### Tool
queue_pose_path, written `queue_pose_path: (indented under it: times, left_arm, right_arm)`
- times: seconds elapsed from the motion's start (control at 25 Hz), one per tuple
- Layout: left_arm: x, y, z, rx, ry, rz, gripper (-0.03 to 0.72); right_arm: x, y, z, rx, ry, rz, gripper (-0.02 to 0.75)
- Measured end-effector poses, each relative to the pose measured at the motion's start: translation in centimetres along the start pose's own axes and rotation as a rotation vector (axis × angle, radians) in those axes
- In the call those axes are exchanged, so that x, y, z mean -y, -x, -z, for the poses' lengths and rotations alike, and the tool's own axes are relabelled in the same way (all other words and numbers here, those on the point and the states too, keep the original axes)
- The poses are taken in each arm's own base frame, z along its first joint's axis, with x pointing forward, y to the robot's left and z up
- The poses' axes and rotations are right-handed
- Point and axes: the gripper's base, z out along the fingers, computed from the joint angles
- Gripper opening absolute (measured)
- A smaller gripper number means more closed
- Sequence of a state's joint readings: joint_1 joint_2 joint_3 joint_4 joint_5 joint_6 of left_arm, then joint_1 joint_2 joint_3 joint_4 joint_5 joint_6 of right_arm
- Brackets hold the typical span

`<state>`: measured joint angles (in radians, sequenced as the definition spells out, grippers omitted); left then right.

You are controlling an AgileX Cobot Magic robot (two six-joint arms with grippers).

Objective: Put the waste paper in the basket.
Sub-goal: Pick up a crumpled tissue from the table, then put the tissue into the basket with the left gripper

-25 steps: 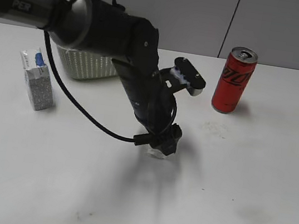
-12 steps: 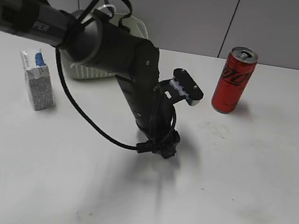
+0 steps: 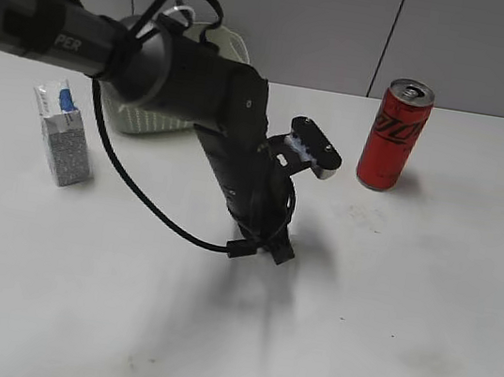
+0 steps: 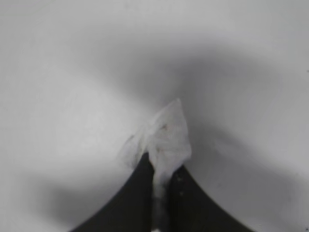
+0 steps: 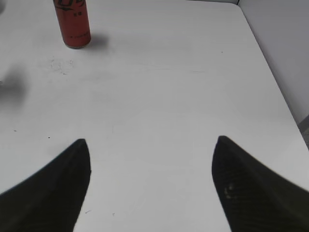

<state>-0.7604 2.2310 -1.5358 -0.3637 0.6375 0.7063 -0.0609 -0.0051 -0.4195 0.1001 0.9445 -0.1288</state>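
Note:
My left gripper (image 3: 273, 249) points down at the middle of the white table. In the left wrist view it (image 4: 161, 169) is shut on a crumpled white wad of waste paper (image 4: 166, 135) that sticks out past its fingertips. In the exterior view the arm hides the wad. The pale green basket (image 3: 148, 119) stands at the back left, mostly behind the left arm. My right gripper (image 5: 152, 145) is open and empty above bare table; it does not show in the exterior view.
A red can (image 3: 394, 134) stands at the back right and also shows in the right wrist view (image 5: 71, 23). A grey-speckled packet with a blue-and-white top (image 3: 63, 134) stands at the left. A grey wall runs behind the table.
The left gripper has closed on the paper wad, which showed white under its tips a second ago and is now hidden. The arm has moved down, uncovering the basket's far rim.

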Motion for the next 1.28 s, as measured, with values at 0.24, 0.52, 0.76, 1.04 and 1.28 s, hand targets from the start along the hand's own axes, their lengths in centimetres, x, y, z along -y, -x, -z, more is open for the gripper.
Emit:
queue_pose_path:
  times: [0.24,0.52,0.76,1.04,1.28]
  left_arm:
    - [-0.2,1.5,5.1,0.074,0.059,-0.049,0.007]
    - [-3.0,2.2,14.6,0.275,0.235,-0.024,0.006]
    - [-8.5,0.4,19.4,0.455,0.422,0.129,0.006]
    - [-13.9,-1.4,21.6,0.648,0.688,0.241,0.006]
    - [-17.0,-3.4,19.0,0.619,0.743,0.296,0.022]
  right_arm:
    - [0.0,0.0,0.0,0.000,0.000,0.000,0.593]
    - [0.0,0.0,0.0,0.000,0.000,0.000,0.593]
    - [0.0,0.0,0.0,0.000,0.000,0.000,0.592]
    - [0.0,0.0,0.0,0.000,0.000,0.000,0.592]
    - [0.0,0.0,0.0,0.000,0.000,0.000,0.592]
